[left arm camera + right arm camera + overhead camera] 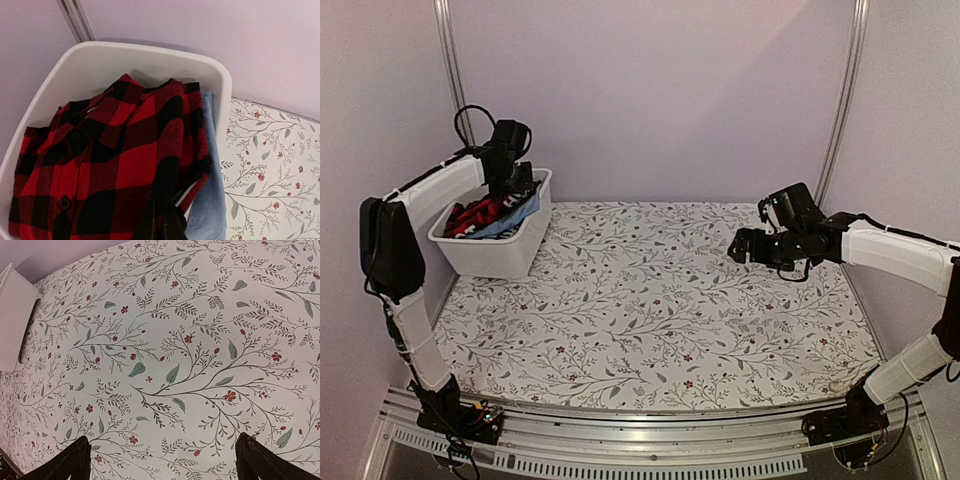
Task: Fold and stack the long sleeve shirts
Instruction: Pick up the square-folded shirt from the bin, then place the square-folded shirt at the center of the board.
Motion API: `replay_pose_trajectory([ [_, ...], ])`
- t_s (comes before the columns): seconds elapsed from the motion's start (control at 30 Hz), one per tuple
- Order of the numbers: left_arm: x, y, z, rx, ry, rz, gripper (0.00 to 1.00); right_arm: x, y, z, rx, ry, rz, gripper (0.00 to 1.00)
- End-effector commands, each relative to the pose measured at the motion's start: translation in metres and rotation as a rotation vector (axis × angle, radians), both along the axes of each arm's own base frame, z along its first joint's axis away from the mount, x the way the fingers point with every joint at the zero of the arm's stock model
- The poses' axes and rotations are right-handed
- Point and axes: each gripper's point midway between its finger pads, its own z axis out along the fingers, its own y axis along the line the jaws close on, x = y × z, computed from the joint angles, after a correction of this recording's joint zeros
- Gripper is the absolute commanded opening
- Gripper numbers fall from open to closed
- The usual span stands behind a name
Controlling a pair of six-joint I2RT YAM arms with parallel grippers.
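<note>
In the white bin (492,256) at the far left of the table (650,330), a red-and-black checked shirt (125,160) lies loosely folded on top, its collar and a row of dark buttons toward the left side of the bin as the left wrist camera sees it. Under it and along its right edge lies a pale blue cloth (209,210), pressed against the bin's wall on the table side.

The left gripper (165,226) reaches down into the bin from above, and its fingers are brought together on the shirt's near right edge. The cloth bunches up into a small ridge just where the fingers meet, so it looks pinched between them, though the dark fingers blend with the black checks and the exact bite is hard to make out. The shirt lies wholly inside the bin, with none of it over the rim.

The right gripper (741,249) hangs over the right part of the table, well apart from the bin, with its fingers (75,462) spread wide and nothing between them. Its wrist camera looks down on the table's leaf-and-flower pattern, with a side of the bin at the left edge of that view.
</note>
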Motion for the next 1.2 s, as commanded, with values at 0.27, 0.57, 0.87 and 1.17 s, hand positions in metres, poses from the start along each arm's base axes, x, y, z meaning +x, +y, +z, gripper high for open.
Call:
replay_pose_trajectory([
  [0.27, 0.002, -0.077, 0.187, 0.046, -0.438, -0.325, 0.0, 0.016, 0.011, 0.026, 0.003, -0.081, 0.026, 0.99],
  [0.57, -0.065, -0.276, 0.263, -0.086, -0.663, -0.808, 0.0, 0.032, -0.019, 0.066, -0.095, -0.187, -0.115, 0.99],
  [0.87, -0.098, -0.329, 0.041, -0.336, -0.223, -0.968, 0.0, 0.013, -0.043, 0.05, -0.152, -0.151, -0.178, 0.99],
  [1.17, -0.182, -0.293, -0.108, -0.447, 0.14, -0.96, 0.01, -0.01, -0.024, 0.01, -0.116, -0.069, -0.068, 0.99],
])
